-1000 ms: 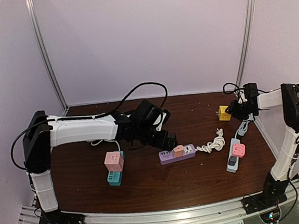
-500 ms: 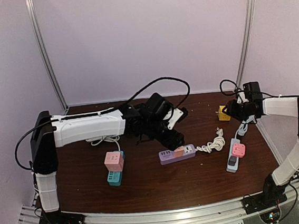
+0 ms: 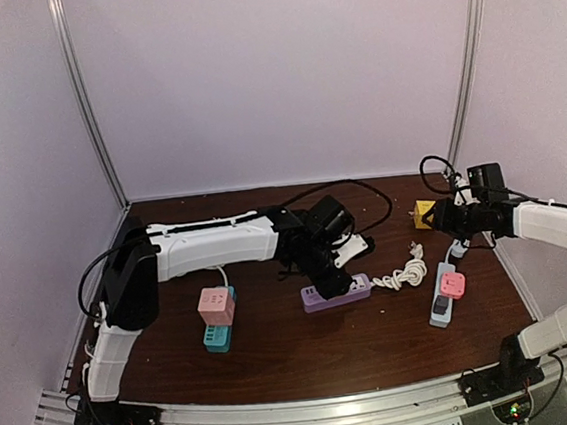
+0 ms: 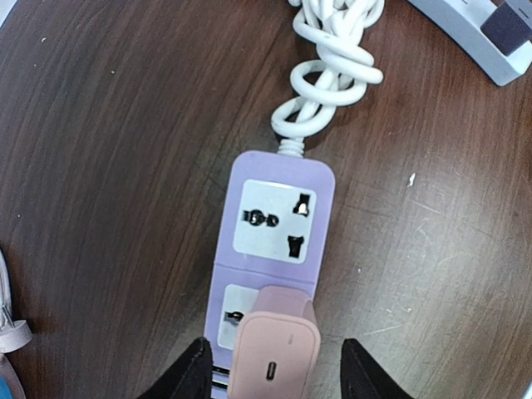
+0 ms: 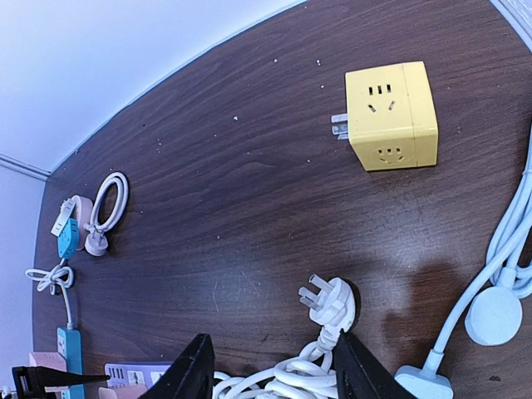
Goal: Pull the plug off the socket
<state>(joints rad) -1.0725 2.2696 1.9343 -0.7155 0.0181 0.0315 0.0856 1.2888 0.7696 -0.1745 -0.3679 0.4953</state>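
On the dark wooden table (image 4: 100, 150), my left gripper (image 4: 274, 356) is about half open. The pink plug (image 4: 276, 332) sits between its fingers, untouched, in the purple power strip (image 4: 283, 179), its near end cut off by the frame. My right gripper (image 5: 270, 353) is half open too, holding nothing.

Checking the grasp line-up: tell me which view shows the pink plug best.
Left wrist: the pink plug sits close and uncovered in the purple strip, between the fingers of the left gripper. Top external: that gripper covers it. Right wrist: only the strip's end and part of the plug show.
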